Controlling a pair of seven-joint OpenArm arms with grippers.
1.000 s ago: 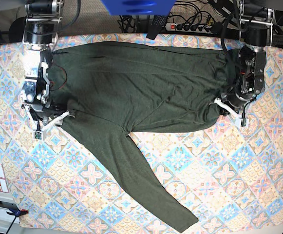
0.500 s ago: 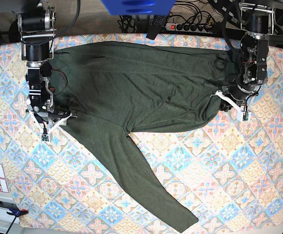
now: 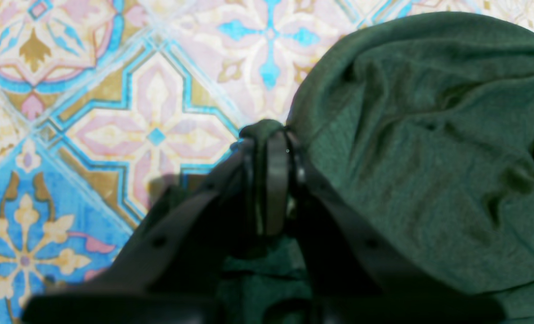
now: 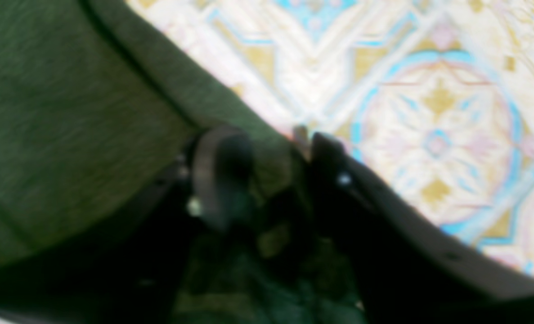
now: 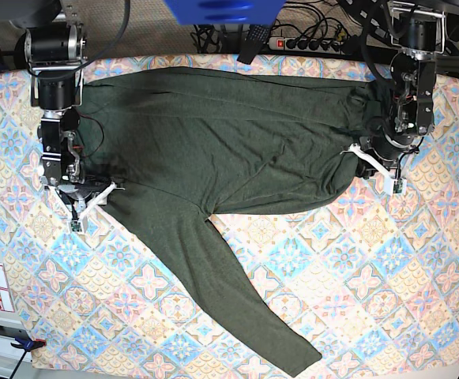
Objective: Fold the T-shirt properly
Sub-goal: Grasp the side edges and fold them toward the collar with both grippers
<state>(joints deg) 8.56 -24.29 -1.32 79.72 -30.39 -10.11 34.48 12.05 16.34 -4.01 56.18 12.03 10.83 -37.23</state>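
The dark olive T-shirt [image 5: 229, 134] lies spread across the far half of the table, one long sleeve [image 5: 245, 300] running down toward the near edge. At the shirt's right side in the base view, my left gripper [image 5: 369, 163] is shut. The left wrist view shows its fingertips [image 3: 269, 135] pinching a small fold of the fabric [image 3: 428, 157]. My right gripper [image 5: 95, 192] is at the shirt's left edge. In the blurred right wrist view it [image 4: 271, 139] straddles the hem [image 4: 249, 121] with the jaws still apart, and cloth [image 4: 69, 112] lies between them.
A patterned tablecloth [image 5: 355, 276] covers the table. A power strip [image 5: 308, 43] and cables lie behind the far edge, and a blue object [image 5: 221, 9] hangs at the top. Clamps sit at the table's corners [image 5: 28, 343].
The right gripper's jaws have narrowed around the shirt's left hem as it came down toward the table. The left gripper, still gripping, shifted slightly toward the far side.
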